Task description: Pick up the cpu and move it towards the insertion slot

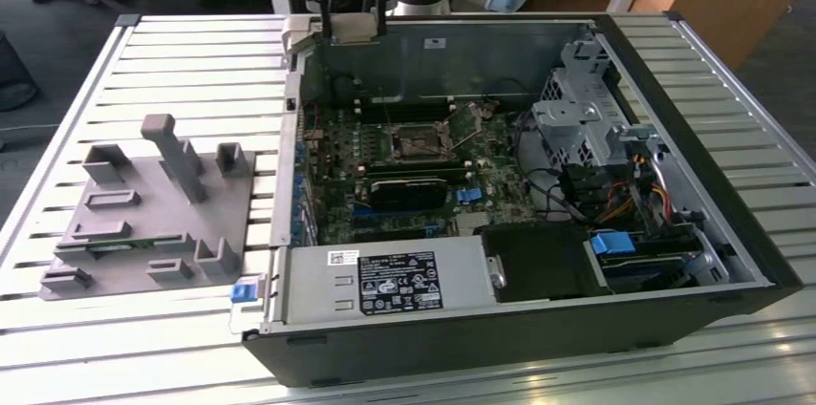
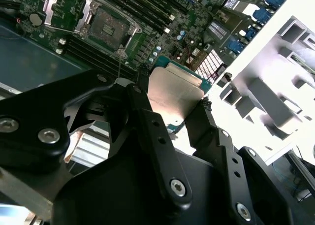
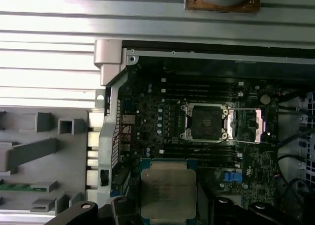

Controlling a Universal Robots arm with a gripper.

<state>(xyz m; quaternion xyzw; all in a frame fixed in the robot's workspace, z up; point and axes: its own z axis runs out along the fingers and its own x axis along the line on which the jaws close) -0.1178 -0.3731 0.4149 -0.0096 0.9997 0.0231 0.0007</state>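
My gripper (image 1: 354,25) hangs above the far wall of the open computer case, shut on the cpu (image 1: 355,29). In both wrist views the cpu (image 2: 173,93) (image 3: 168,189) is a flat square chip with a silver-grey top, pinched at two opposite edges by the black fingers (image 2: 147,121). The insertion slot (image 1: 415,141) (image 2: 109,24) (image 3: 204,121) is a dark square socket in a silver frame on the motherboard, with its cover plate folded open beside it. The cpu is held in the air, well apart from the slot.
The black case (image 1: 714,262) lies open on a slatted metal table (image 1: 191,52). A grey plastic fixture (image 1: 140,223) with upright posts stands at the exterior view's left. Inside are a power supply (image 1: 382,281), a black module (image 1: 408,191), a drive cage (image 1: 580,128) and cables.
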